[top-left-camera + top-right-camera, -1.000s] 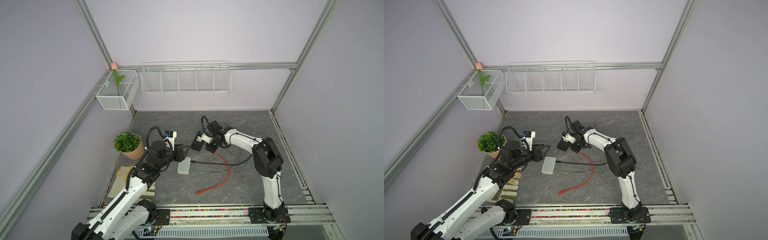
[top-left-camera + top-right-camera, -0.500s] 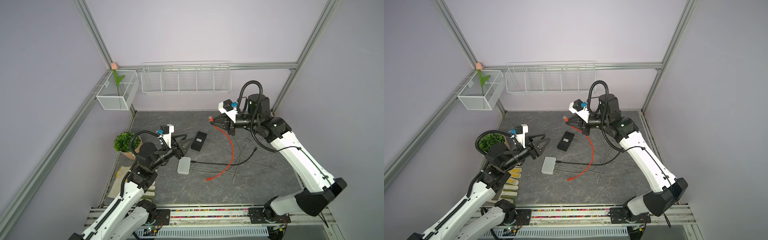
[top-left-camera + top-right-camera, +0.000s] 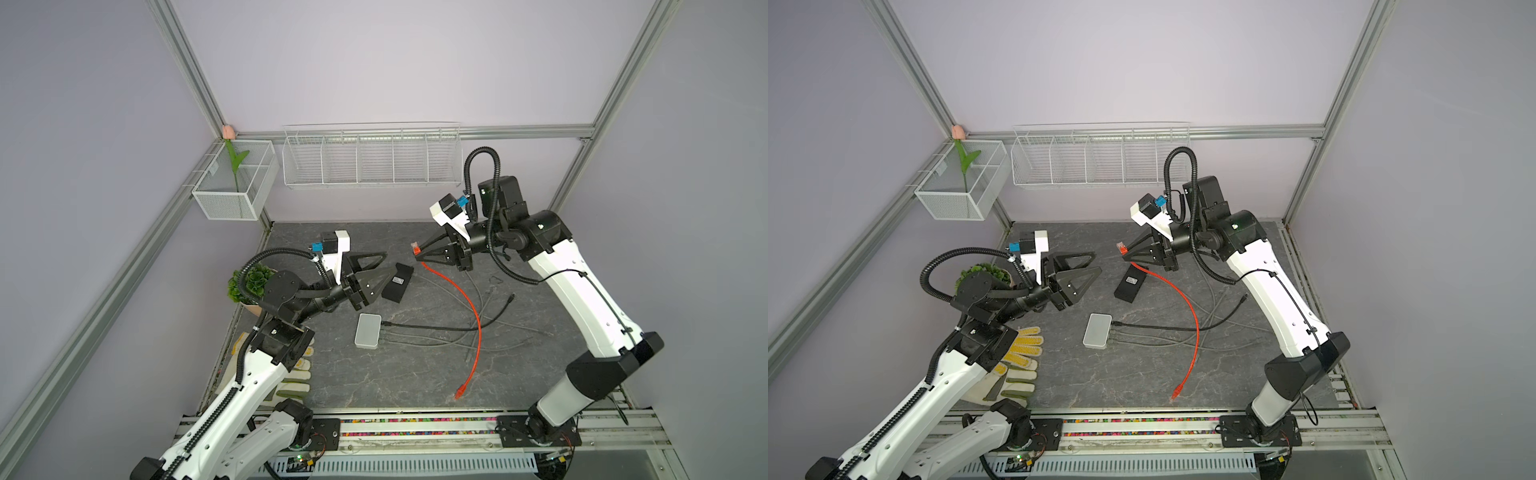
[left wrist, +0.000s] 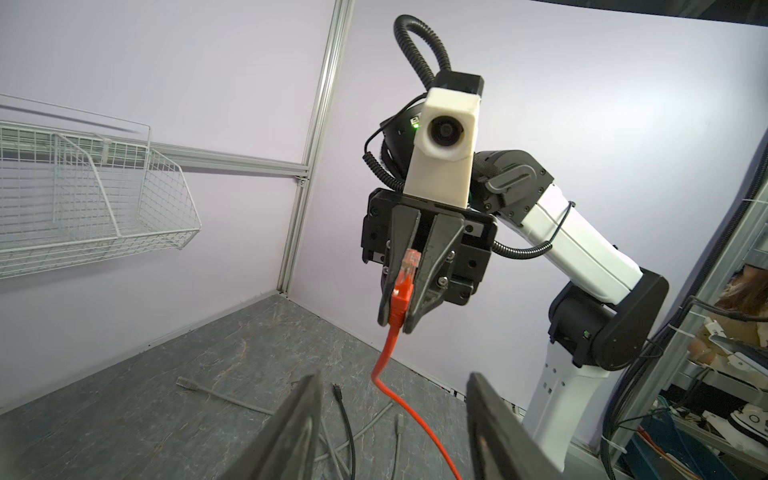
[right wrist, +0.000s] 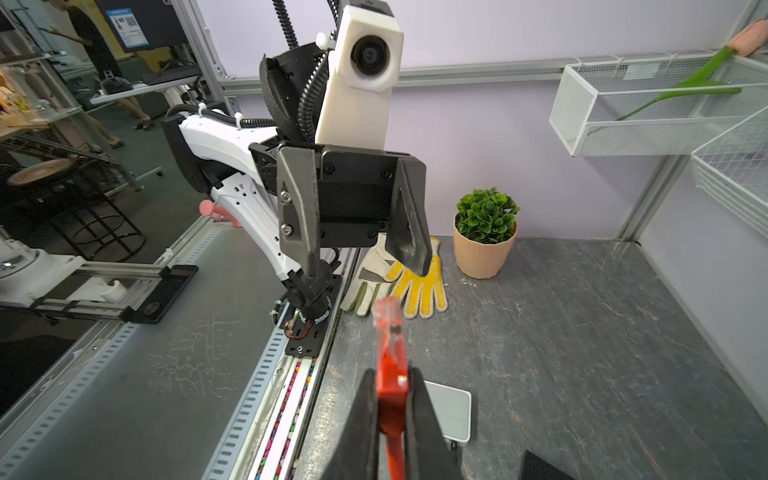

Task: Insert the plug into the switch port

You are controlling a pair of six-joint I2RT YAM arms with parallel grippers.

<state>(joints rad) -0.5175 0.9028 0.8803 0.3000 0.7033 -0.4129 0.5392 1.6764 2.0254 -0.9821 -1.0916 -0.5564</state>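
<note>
My right gripper is shut on the orange-red plug, held in the air over the back of the mat. The plug's clear tip sticks out past the fingers and points at my left gripper. Its red cable hangs down, the other end dangling above the mat. The left gripper hovers open and empty, facing the plug a short way off. The white switch lies on the mat below, with several cables plugged into its side.
A black flat box lies between the grippers on the mat. Loose grey and black cables sprawl right of the switch. A potted plant and gloves sit at the left edge. Wire baskets hang on the back wall.
The right arm has risen from beside the black box with the red plug in its grip, dragging the cable up. The left gripper has risen higher and now faces the plug.
</note>
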